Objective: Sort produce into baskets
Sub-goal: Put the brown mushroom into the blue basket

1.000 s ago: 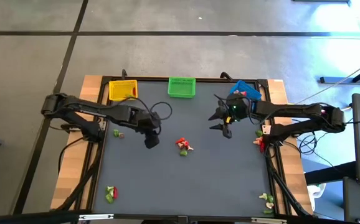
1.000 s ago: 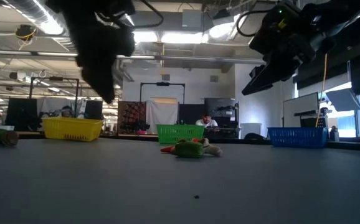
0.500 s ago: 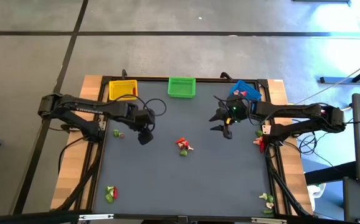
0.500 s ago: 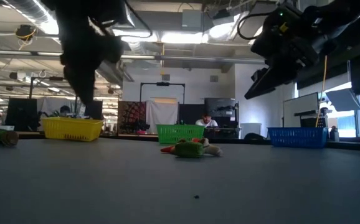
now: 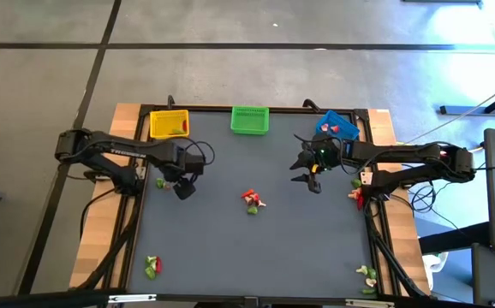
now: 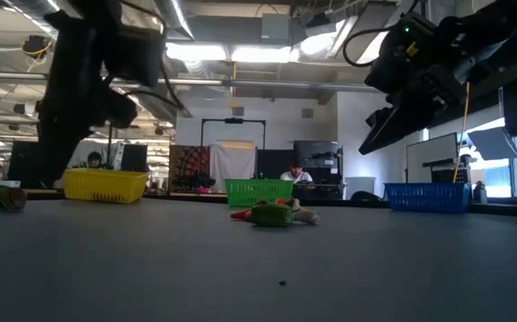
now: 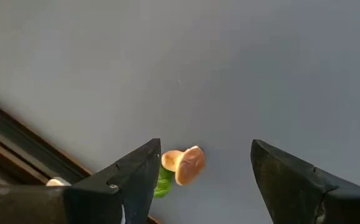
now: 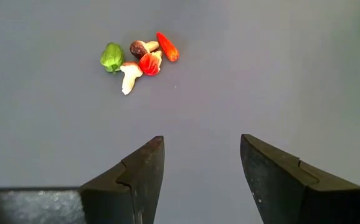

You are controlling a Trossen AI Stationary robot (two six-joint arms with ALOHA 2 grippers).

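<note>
A dark grey table (image 5: 256, 248) carries yellow (image 5: 169, 125), green (image 5: 249, 120) and blue (image 5: 336, 125) baskets along its far edge, toy produce (image 5: 251, 200) at centre, more pieces by both near corners

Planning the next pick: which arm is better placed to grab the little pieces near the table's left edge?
Left. Its open end effector hangs right over the mushroom there; the right end effector is across the table.
</note>
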